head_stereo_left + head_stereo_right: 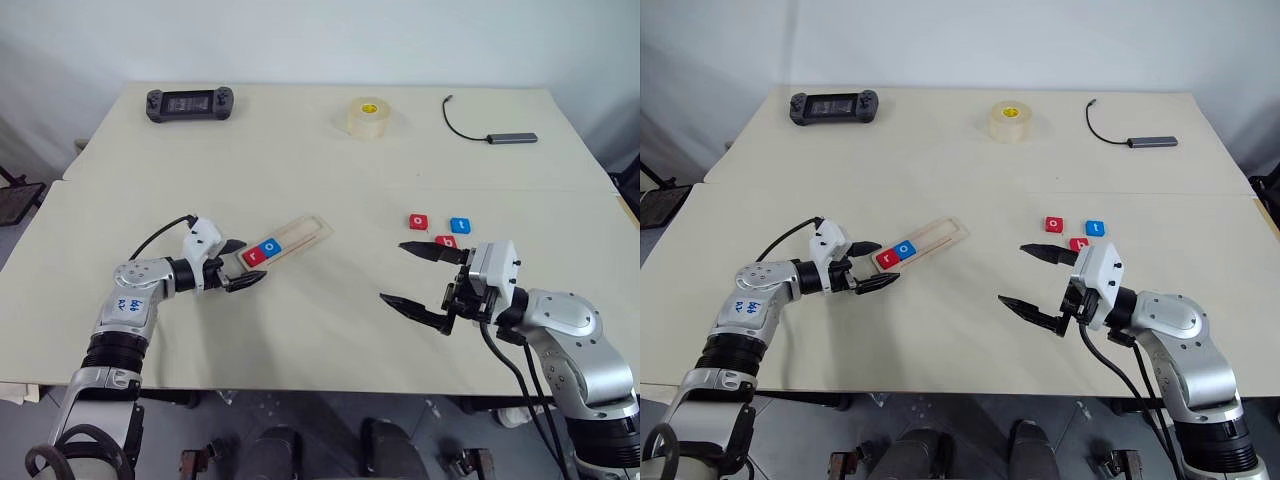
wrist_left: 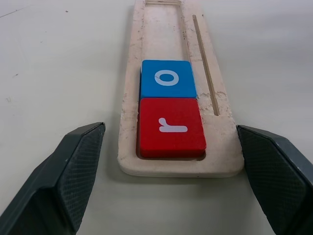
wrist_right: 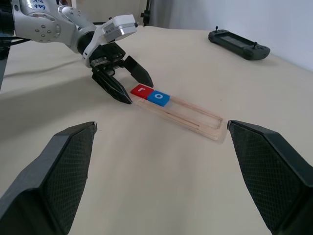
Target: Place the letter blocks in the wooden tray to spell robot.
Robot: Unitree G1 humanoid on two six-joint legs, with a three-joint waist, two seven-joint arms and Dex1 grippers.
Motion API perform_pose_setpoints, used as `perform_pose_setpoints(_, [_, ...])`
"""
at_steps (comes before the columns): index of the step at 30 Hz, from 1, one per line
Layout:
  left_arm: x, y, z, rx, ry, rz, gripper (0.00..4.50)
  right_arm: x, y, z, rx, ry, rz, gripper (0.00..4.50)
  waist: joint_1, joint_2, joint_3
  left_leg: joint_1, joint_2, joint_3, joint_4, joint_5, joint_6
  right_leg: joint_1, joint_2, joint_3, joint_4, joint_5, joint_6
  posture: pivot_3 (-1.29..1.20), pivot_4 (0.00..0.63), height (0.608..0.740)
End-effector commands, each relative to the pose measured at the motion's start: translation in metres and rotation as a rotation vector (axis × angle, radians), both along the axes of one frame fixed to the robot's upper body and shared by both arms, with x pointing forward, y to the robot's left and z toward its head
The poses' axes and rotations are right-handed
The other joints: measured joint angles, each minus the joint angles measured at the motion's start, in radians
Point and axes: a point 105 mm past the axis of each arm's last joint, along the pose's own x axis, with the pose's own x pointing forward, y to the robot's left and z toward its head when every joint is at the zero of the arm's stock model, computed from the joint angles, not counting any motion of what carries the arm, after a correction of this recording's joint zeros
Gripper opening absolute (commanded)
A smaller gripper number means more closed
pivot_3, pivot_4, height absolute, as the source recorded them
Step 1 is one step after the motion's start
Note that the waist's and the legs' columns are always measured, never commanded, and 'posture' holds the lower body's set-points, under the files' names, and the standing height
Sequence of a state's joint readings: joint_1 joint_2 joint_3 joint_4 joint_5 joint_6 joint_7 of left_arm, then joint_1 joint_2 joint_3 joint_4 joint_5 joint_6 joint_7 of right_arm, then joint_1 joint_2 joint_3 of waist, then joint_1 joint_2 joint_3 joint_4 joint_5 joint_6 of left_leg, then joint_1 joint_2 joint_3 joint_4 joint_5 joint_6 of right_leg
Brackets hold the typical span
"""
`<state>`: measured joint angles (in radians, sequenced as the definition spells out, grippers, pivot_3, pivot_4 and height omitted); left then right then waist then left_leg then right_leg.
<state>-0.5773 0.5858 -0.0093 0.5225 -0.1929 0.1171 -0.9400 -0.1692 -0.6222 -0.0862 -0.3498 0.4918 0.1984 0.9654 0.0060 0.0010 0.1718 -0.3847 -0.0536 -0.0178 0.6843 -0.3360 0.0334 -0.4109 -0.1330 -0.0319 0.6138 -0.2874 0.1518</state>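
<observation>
The wooden tray (image 1: 298, 234) lies slanted on the table, left of centre. A red r block (image 2: 170, 126) sits at its near end, with a blue o block (image 2: 167, 78) right behind it. My left gripper (image 1: 251, 262) is open, its fingers (image 2: 73, 176) flanking that near end without gripping it. Three loose letter blocks lie to the right: a red one (image 1: 418, 221), a blue t (image 1: 459, 225), and a second red one (image 1: 447, 241) partly hidden behind my right gripper. The right gripper (image 1: 392, 271) is open and empty, a little nearer than those blocks.
At the table's far side are a roll of tape (image 1: 367, 117), a black handheld controller (image 1: 190, 102), and a grey hub with a black cable (image 1: 495, 134). A seam (image 1: 320, 186) runs across the table between these and the tray.
</observation>
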Motion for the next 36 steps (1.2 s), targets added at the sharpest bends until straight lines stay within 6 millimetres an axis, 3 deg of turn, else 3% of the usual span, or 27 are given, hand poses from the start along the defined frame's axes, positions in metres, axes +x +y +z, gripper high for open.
perform_pose_setpoints(1, [-0.005, 0.002, -0.022, 0.045, 0.069, 0.005, 4.1, -0.003, 0.0, 0.011, 0.016, -0.041, 0.0, 4.5, 0.0, 0.0, 0.0, 0.0, 0.0, 0.0, 0.0, 0.0, 0.0, 0.0, 0.0, 0.0, 0.0, 0.0, 0.0, 0.0, 0.15, 0.74])
perform_pose_setpoints(4, [-0.005, 0.005, -0.025, 0.061, 0.065, 0.006, 3.4, -0.001, -0.001, 0.012, 0.016, -0.044, -0.002, 4.5, -0.001, 0.0, 0.0, 0.0, 0.0, 0.0, 0.0, 0.0, 0.0, 0.0, 0.0, 0.0, 0.0, 0.0, 0.0, 0.0, 0.15, 0.74])
perform_pose_setpoints(9, [-0.007, 0.0, -0.022, 0.065, 0.028, -0.026, 3.4, -0.001, -0.003, 0.012, 0.005, -0.043, -0.007, 4.5, -0.002, 0.0, 0.0, 0.0, 0.0, 0.0, 0.0, 0.0, 0.0, 0.0, 0.0, 0.0, 0.0, 0.0, 0.0, 0.0, 0.15, 0.74])
perform_pose_setpoints(14, [-0.013, -0.034, 0.007, -0.002, -0.1, -0.162, 3.4, -0.007, -0.014, 0.007, -0.019, -0.02, -0.031, 4.5, 0.011, 0.0, 0.0, 0.0, 0.0, -0.001, 0.0, 0.0, 0.0, 0.0, -0.001, 0.0, 0.0, 0.0, 0.0, 0.0, 0.15, 0.74])
perform_pose_setpoints(17, [-0.028, -0.067, 0.015, 0.044, -0.13, -0.348, 3.4, -0.013, -0.028, 0.002, -0.042, 0.0, -0.083, 4.5, 0.023, -0.001, 0.0, -0.002, -0.001, -0.001, 0.0, 0.0, 0.001, 0.0, -0.001, -0.001, -0.001, 0.0, 0.0, 0.0, 0.15, 0.74])
perform_pose_setpoints(20, [-0.038, -0.099, 0.017, 0.056, -0.126, -0.482, 3.4, -0.025, -0.044, -0.004, -0.057, 0.029, -0.152, 4.5, 0.027, -0.001, 0.0, -0.002, -0.002, -0.001, 0.0, 0.0, 0.001, 0.0, -0.001, -0.001, -0.002, 0.0, 0.0, 0.0, 0.15, 0.74])
perform_pose_setpoints(25, [-0.038, -0.13, 0.009, 0.114, -0.133, -0.596, 3.4, -0.046, -0.067, -0.012, -0.083, 0.074, -0.258, 4.5, 0.023, -0.001, 0.0, -0.002, -0.002, 0.0, 0.0, 0.0, 0.001, 0.001, 0.0, 0.0, -0.002, 0.0, 0.001, 0.0, 0.15, 0.74])
perform_pose_setpoints(32, [-0.021, -0.139, -0.008, 0.184, -0.084, -0.593, 3.4, -0.062, -0.085, -0.018, -0.095, 0.105, -0.352, 4.5, 0.018, -0.002, 0.001, 0.0, -0.002, 0.002, 0.0, 0.0, 0.002, 0.001, 0.001, 0.001, -0.002, 0.001, 0.001, 0.0, 0.15, 0.74])
perform_pose_setpoints(36, [-0.026, -0.141, -0.008, 0.155, -0.068, -0.632, 3.4, -0.065, -0.083, -0.021, -0.088, 0.109, -0.363, 4.5, 0.02, -0.002, 0.001, 0.0, -0.001, 0.002, 0.0, 0.001, 0.002, 0.001, 0.0, 0.002, -0.001, 0.001, 0.001, 0.0, 0.15, 0.74])
